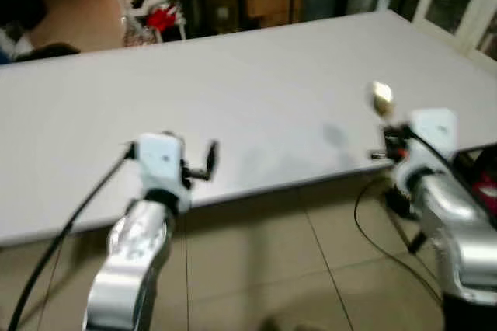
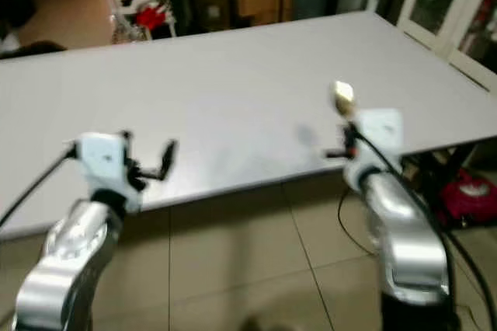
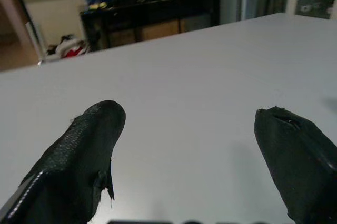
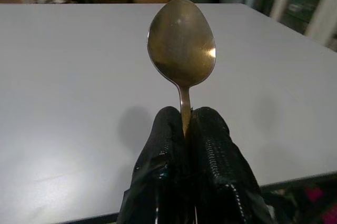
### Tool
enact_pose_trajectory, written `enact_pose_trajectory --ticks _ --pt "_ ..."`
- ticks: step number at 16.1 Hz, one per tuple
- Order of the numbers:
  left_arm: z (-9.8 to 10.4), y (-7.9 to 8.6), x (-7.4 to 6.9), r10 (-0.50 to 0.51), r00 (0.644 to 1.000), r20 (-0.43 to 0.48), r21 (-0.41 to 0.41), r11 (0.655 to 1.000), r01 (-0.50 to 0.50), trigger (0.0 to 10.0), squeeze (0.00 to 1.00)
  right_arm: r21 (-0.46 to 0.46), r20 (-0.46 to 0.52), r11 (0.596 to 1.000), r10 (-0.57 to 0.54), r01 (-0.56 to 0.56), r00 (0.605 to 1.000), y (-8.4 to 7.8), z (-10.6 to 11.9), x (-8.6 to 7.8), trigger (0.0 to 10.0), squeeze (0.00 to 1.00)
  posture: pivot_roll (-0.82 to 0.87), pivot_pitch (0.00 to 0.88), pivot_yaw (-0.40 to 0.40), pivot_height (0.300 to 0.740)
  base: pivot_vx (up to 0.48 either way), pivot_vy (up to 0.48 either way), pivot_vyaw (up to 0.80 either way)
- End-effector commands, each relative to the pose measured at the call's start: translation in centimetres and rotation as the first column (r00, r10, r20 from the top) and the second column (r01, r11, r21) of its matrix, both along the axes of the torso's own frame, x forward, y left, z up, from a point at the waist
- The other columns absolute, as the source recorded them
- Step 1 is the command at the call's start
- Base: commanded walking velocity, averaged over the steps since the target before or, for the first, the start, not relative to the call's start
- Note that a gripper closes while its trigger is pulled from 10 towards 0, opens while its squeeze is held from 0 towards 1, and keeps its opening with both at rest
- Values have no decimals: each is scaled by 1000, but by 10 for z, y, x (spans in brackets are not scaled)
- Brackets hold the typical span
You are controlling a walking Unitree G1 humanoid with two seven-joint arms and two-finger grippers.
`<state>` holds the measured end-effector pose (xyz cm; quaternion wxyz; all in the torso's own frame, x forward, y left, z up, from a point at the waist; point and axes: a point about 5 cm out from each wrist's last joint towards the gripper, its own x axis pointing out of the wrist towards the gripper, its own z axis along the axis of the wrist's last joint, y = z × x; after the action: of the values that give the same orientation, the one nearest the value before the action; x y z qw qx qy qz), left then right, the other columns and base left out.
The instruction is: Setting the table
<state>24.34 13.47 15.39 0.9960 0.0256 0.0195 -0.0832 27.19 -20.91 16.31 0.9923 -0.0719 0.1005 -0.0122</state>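
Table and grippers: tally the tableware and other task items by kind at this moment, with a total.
Spoon, clamped in the right gripper above the table: 1
Items in the open left gripper: 0
Total: 1

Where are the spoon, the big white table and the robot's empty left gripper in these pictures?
spoon (image 4: 181,42): right wrist view, on its bowl.
table (image 1: 256,82): left eye view, on bare top.
left gripper (image 3: 189,145): left wrist view, midway between its fingertips.
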Motion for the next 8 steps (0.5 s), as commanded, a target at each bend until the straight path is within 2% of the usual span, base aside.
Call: enact_pose_trajectory --ticks 1,5,6,8 --pt "1 8 1 23 1000 10 15 1000 -24 10000 0 18 24 999 41 -41 999 10 7 2 10000 0 -151 0 72 740 296 0 -781" --pt "1 6 0 7 1000 11 15 1000 -7 10000 0 9 21 999 45 -45 999 6 9 3 10000 0 -156 0 70 740 296 0 -755" --pt "0 6 1 4 1000 12 16 1000 -5 10000 0 9 19 998 57 -57 998 6 10 5 10000 0 -155 0 70 740 300 0 0" --pt "0 6 0 3 1000 13 20 1000 -3 10000 0 -16 -6 987 157 -157 988 8 10 10 10000 0 -149 0 70 740 294 0 0"
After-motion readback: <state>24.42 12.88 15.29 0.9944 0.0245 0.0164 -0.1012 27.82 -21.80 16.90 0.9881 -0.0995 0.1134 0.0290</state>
